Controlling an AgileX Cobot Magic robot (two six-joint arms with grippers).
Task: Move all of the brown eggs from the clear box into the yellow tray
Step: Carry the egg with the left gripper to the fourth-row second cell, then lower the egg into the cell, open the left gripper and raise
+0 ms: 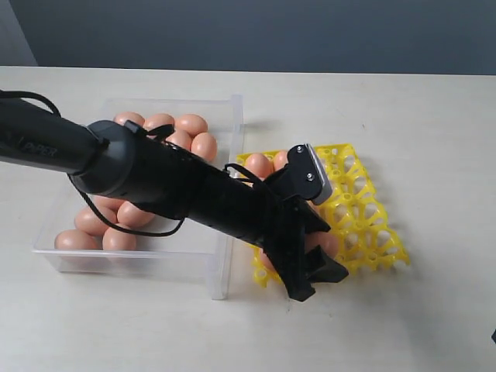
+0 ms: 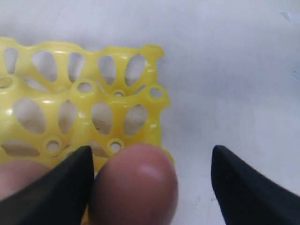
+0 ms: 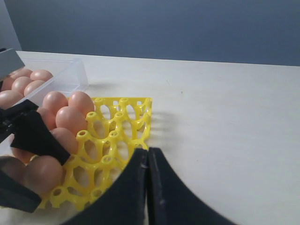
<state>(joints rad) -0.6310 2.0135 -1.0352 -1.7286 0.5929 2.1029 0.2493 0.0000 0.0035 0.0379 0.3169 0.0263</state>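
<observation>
Left gripper [image 2: 151, 150]: fingers were spread, one touching a brown egg [image 2: 136, 185] at the yellow tray's [image 2: 84, 101] edge.
Right gripper [image 3: 147, 154]: fingers were pressed together.
Clear box [image 1: 139, 262]: held more brown eggs [image 1: 192, 124].

The box [image 1: 221, 260], clear, shallow and straight-walled, lies on the desk [image 1: 403, 101] at the left. Smooth orange-brown eggs [image 1: 191, 124] lie loose in it, one cluster along its far wall and another in its near left corner; how many lie between cannot be told. The tray [image 1: 372, 225], bright yellow openwork with round pegs between its cups, lies flat just beside the box's right wall, slightly skewed to it. Several eggs stand in the cups of the two columns nearest the box. One of them sits at the tray's near edge. The cups on the right side are unfilled.
</observation>
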